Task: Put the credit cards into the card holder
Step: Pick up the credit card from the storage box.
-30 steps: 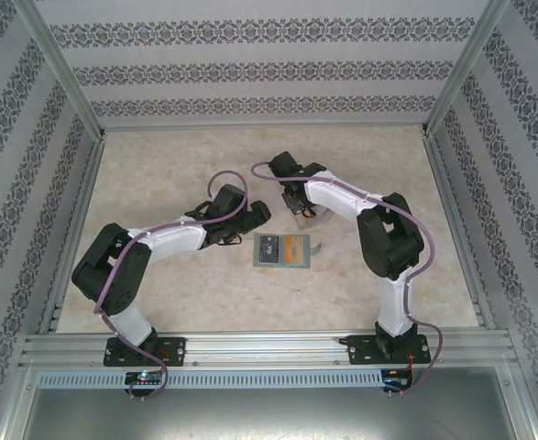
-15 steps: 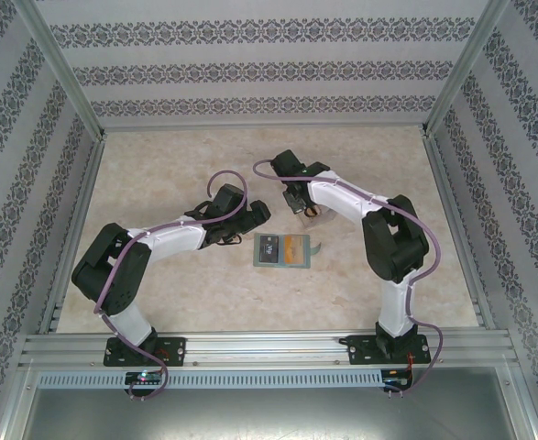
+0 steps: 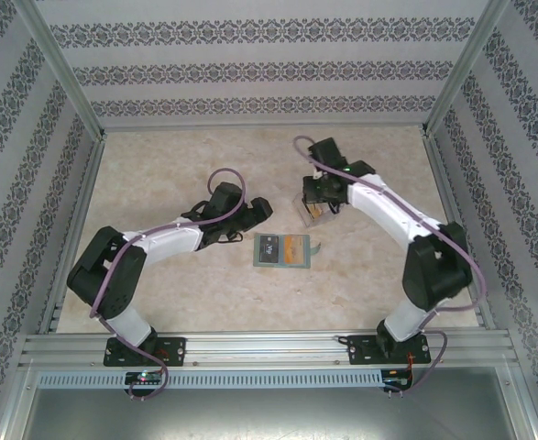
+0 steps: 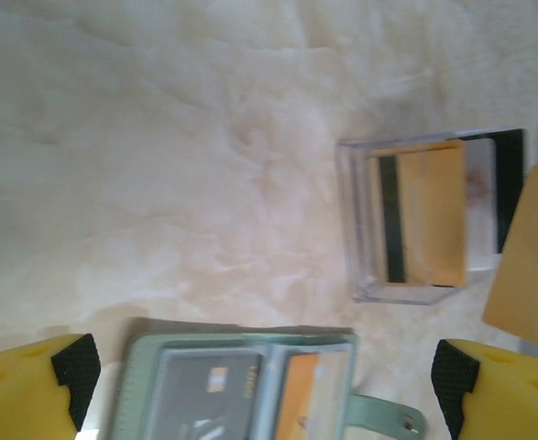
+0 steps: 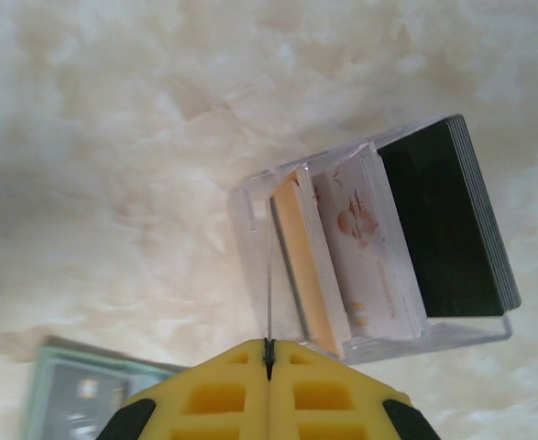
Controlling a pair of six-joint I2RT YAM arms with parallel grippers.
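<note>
The grey-green card holder (image 3: 282, 249) lies open on the table, with a black card (image 4: 204, 394) in its left pocket and an orange one (image 4: 298, 394) in its right. In the left wrist view my left gripper (image 4: 267, 367) hangs open over the holder (image 4: 241, 380), its yellow fingers wide on either side. My right gripper (image 5: 269, 353) is shut on one thin orange credit card (image 4: 525, 257), seen edge-on (image 5: 269, 275) just above the clear box. From above, that right gripper (image 3: 320, 196) is over the box and my left gripper (image 3: 258, 211) is behind the holder's left end.
The clear plastic box (image 5: 369, 247) behind the holder holds upright stacks of orange, white and black cards. The holder's strap (image 4: 383, 417) sticks out to its right. Patterned walls and metal rails (image 3: 259, 344) ring the marble-look table.
My right gripper closed on one card and lifted it almost straight up. The left arm barely shifted.
</note>
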